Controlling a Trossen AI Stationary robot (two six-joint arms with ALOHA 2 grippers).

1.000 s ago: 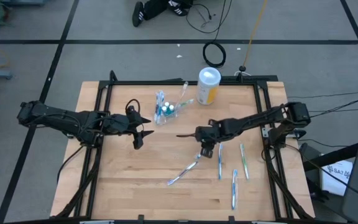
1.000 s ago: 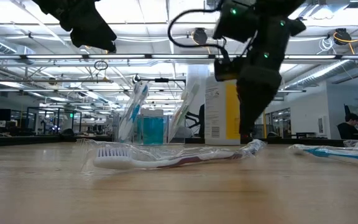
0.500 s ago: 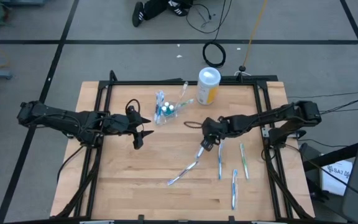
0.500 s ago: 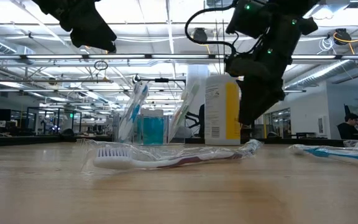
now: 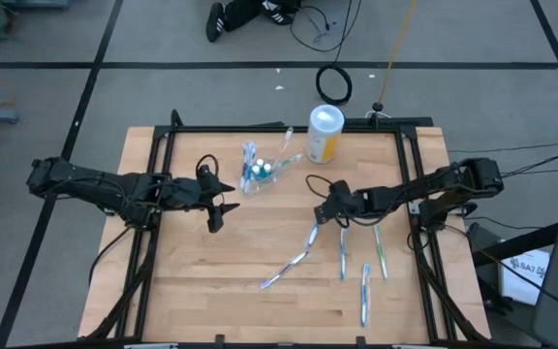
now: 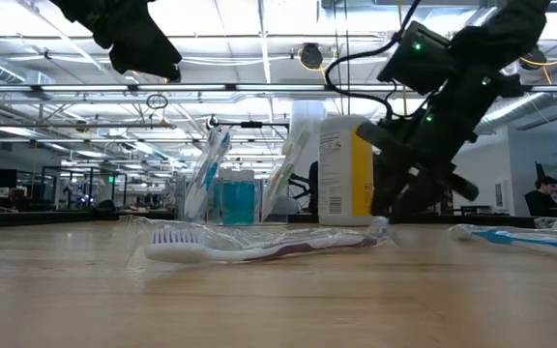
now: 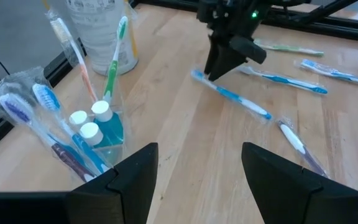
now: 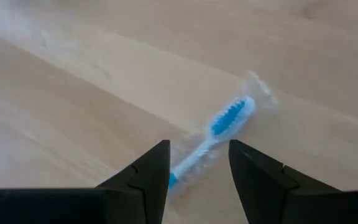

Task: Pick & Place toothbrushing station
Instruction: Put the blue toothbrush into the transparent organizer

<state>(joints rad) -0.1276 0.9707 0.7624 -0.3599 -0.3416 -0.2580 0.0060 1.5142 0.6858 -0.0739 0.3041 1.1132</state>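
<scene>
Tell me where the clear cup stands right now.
In the high view the cup stands toward the table's far edge near the middle, left of the yellow canister, between both grippers.

Since a second ago, the right gripper (image 5: 324,219) has been drawn back toward the table's right side and lowered, fingers parted, over a wrapped blue toothbrush (image 8: 219,134) on the wood.
</scene>
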